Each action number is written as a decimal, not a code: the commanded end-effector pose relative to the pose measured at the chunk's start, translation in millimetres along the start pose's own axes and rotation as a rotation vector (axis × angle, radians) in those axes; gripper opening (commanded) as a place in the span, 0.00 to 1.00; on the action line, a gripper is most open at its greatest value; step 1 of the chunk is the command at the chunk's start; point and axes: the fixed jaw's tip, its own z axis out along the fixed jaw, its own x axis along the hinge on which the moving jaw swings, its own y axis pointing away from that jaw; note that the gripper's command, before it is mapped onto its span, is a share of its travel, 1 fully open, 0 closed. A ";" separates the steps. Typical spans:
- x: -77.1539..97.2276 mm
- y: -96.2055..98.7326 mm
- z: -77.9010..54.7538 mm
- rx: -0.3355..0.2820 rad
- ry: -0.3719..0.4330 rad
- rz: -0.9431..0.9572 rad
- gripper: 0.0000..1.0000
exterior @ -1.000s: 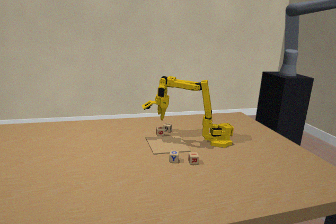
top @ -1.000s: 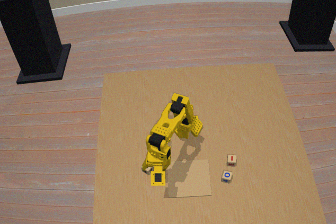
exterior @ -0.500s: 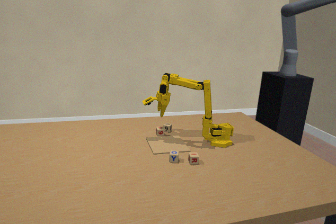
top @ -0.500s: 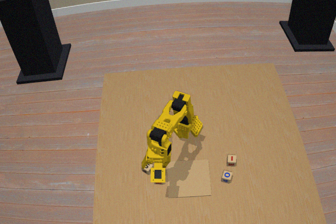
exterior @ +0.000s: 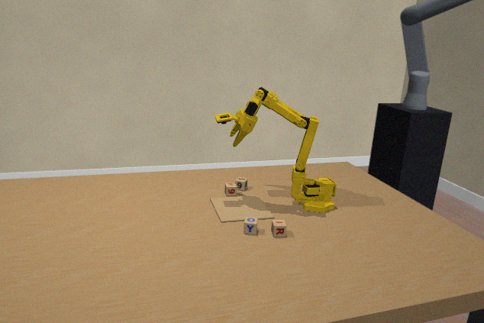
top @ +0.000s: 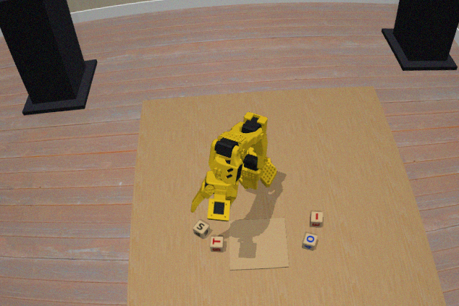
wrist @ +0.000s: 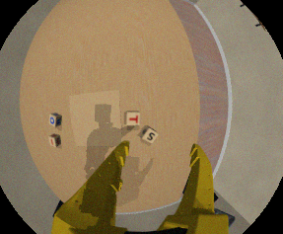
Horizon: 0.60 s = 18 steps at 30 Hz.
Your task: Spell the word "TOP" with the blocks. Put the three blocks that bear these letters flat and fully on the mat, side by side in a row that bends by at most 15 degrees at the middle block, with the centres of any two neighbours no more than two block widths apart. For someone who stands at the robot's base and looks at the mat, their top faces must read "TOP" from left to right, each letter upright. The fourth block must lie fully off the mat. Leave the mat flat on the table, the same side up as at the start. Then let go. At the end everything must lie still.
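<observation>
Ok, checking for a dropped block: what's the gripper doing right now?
Gripper: partly open, holding nothing, raised high over the table.

- My top camera sits high above and in front of the arm's base [top: 269,173], tilted down across the table [top: 333,139] toward its far edge, with floor and two black pedestals [top: 40,43] at the frame's upper part.
- My exterior camera stands off one side of the table, low and farther back, facing the arm side-on against the wall [exterior: 156,57].
- My wrist camera looks past the gripper [wrist: 158,157] down at the table from well above.
- All three share the mat [top: 259,247] and the four blocks beside it.
</observation>
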 end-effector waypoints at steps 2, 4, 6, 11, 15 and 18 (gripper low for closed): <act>-9.2 -5.2 -32.2 0.074 -0.166 0.010 0.35; -9.3 -5.3 -33.8 0.077 -0.173 0.010 0.35; -9.3 -5.3 -34.1 0.078 -0.174 0.010 0.35; -9.2 -5.6 -33.9 0.078 -0.174 0.015 0.35; -8.0 -8.6 -32.4 0.083 -0.172 0.058 0.35; -5.8 -13.2 -30.0 0.090 -0.170 0.126 0.35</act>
